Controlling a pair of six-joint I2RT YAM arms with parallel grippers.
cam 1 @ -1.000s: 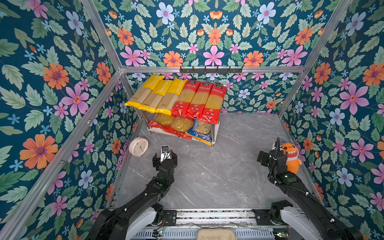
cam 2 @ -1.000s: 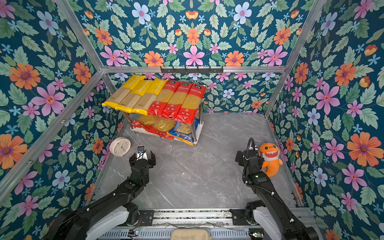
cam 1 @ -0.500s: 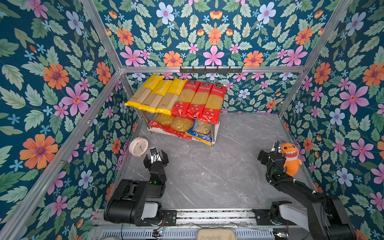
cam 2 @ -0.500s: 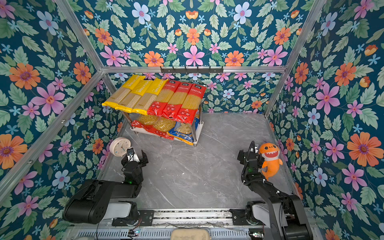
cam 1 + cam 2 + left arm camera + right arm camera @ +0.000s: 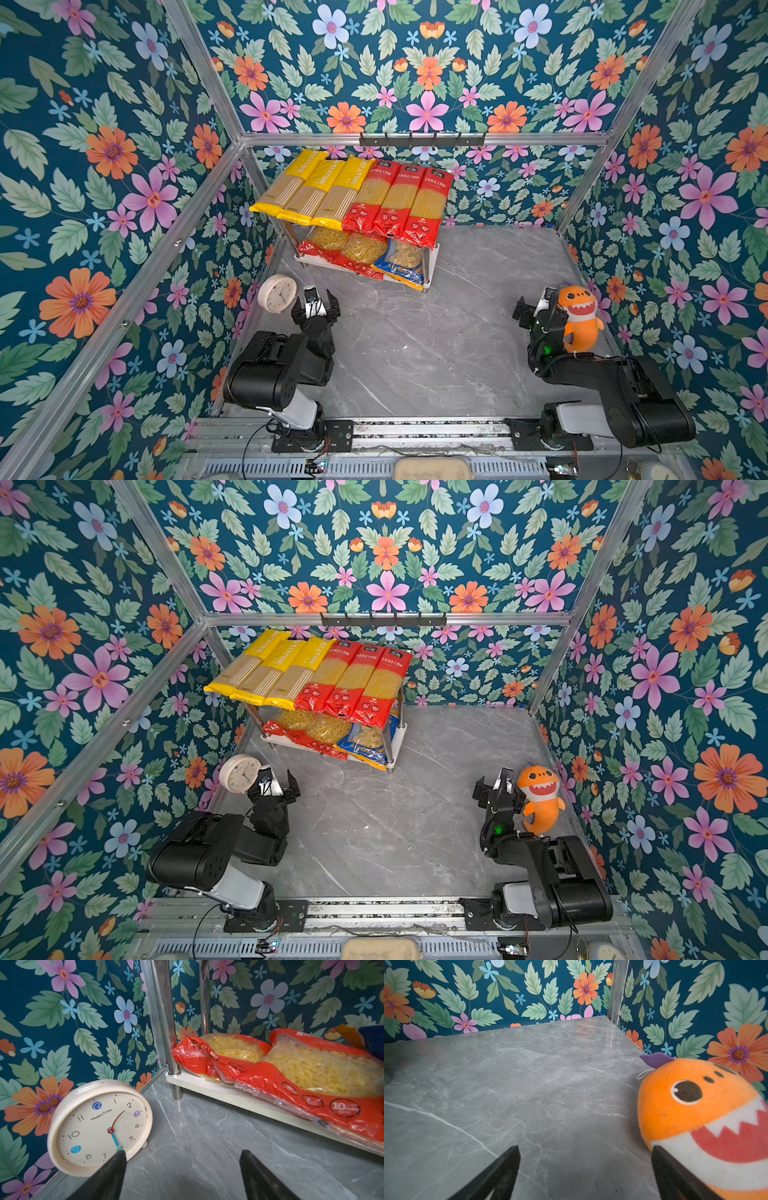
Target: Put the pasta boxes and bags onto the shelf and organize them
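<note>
Kit: Both arms' elbows have come forward and inward since a second ago. The left gripper has swung toward the clock, and the right gripper stays next to the shark plush. The packs have not shifted.

Mo: And the hands?

Kit: Each is spread wide with nothing between its fingers. The left wrist view shows bare grey tabletop between the two dark fingertips. The right wrist view shows the same, with one fingertip in front of the plush's white belly. Whether it touches, I cannot tell.

Mo: Where is the pasta?

Kit: All on the shelf, in the back left corner. In both top views three yellow spaghetti packs and three red spaghetti packs lie side by side on the upper board, front ends hanging over its edge. Below lie two red short-pasta bags and, at the right end, the blue-orange bag.

Mo: What do the wrist cameras add?

Kit: The left one looks under the top tier. There the red bags overlap, the nearer one juts past the lower board's front edge, and only a corner of the blue-orange bag shows. It also reads the clock face. Only the top views show the upper tier and the black hook rail on the back wall. The right wrist view takes in tabletop, wall and plush.
</note>
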